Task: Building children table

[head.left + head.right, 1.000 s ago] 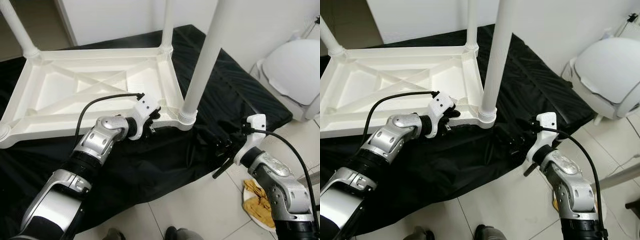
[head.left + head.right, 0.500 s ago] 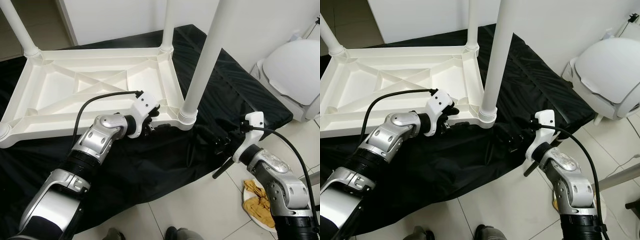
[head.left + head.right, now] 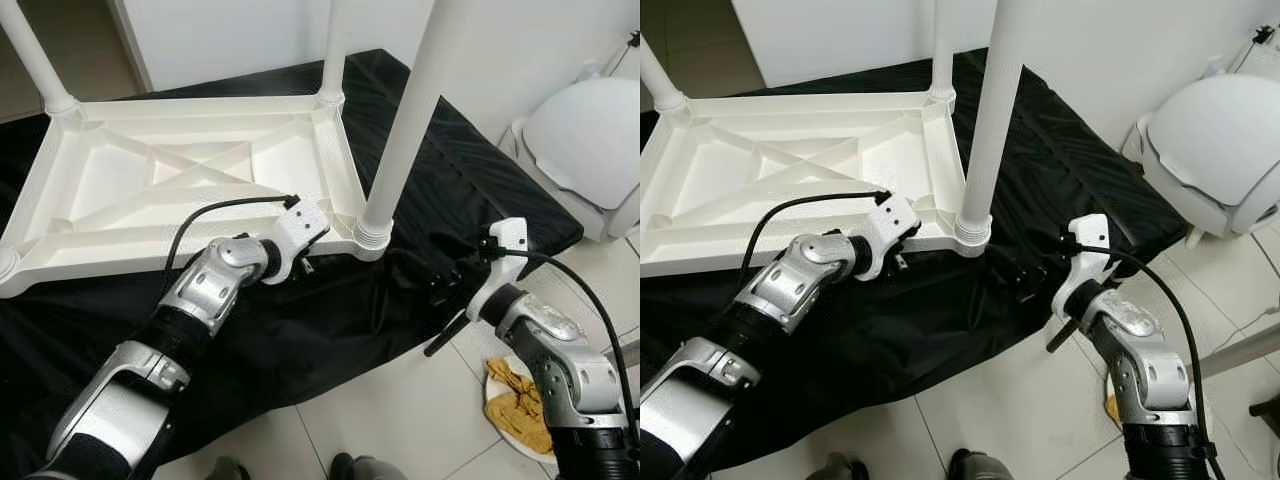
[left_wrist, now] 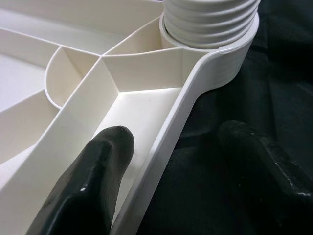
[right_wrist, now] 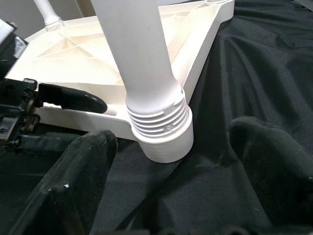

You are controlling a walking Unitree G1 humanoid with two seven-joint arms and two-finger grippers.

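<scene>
Black cloth [image 3: 330,320] under upturned table [image 3: 150,190]; left gripper [image 4: 171,147] apparently astride rim.

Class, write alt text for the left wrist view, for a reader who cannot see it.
Close-up of the left gripper open astride the rim of an upturned white plastic table, one black finger inside the ribbed underside, the other over the black cloth. Beyond, a ridged table leg sits screwed into the corner socket.

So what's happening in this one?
A white children's table lies upside down on a black cloth, with legs screwed in. The left gripper is open, its fingers straddling the table's rim beside the near leg. The right gripper is open, facing that leg's base, not touching it.
</scene>
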